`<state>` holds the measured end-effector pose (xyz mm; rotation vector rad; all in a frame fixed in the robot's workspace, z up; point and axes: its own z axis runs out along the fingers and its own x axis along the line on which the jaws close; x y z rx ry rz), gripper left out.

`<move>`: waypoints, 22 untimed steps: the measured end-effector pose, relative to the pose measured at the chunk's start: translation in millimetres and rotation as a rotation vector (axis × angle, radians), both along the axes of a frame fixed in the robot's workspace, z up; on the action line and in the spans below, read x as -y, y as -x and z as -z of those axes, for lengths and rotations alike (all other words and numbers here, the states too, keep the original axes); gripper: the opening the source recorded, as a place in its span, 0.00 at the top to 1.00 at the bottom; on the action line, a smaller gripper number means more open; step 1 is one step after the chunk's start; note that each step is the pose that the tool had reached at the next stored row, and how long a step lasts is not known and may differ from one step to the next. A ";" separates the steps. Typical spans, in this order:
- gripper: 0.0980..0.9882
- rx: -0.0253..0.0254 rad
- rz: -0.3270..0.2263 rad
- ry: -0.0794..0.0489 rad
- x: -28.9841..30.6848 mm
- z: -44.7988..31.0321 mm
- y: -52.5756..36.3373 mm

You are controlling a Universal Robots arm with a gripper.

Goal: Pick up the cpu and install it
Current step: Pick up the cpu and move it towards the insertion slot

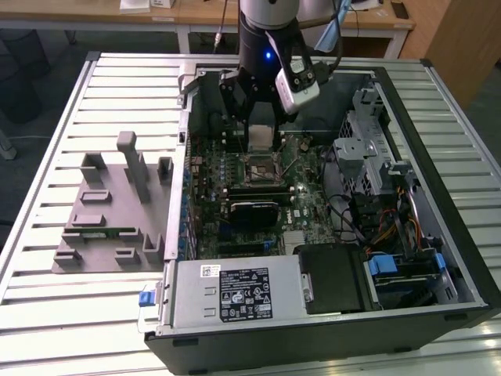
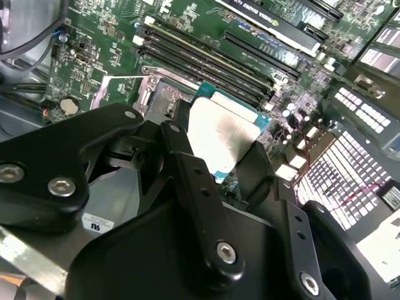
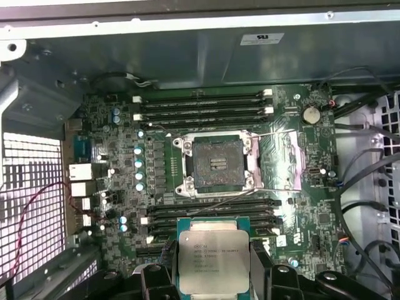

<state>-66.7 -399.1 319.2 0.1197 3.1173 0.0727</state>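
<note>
Above the motherboard (image 1: 205, 188) inside the open computer case (image 1: 352, 338), the tool (image 1: 261, 138) holds the cpu (image 1: 261, 133), its two black fingers (image 2: 187, 175) clamped on opposite edges of the chip. The second wrist view shows that grip close up, with the pale silver top facing the camera. The first wrist view shows the chip level and apart from the socket (image 3: 217, 164), whose retention frame lies swung open; the chip is not yet seated. The exterior view takes in the slatted bench (image 1: 47, 301) and a grey fixture (image 1: 102, 231) beside the case.
</note>
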 end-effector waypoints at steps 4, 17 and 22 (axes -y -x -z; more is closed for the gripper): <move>0.50 -0.0005 0.000 0.000 -1.5 7.0 -0.5; 0.50 -0.0017 0.000 0.000 -7.7 30.4 -2.6; 0.50 -0.0018 0.000 0.000 -15.1 38.4 -4.3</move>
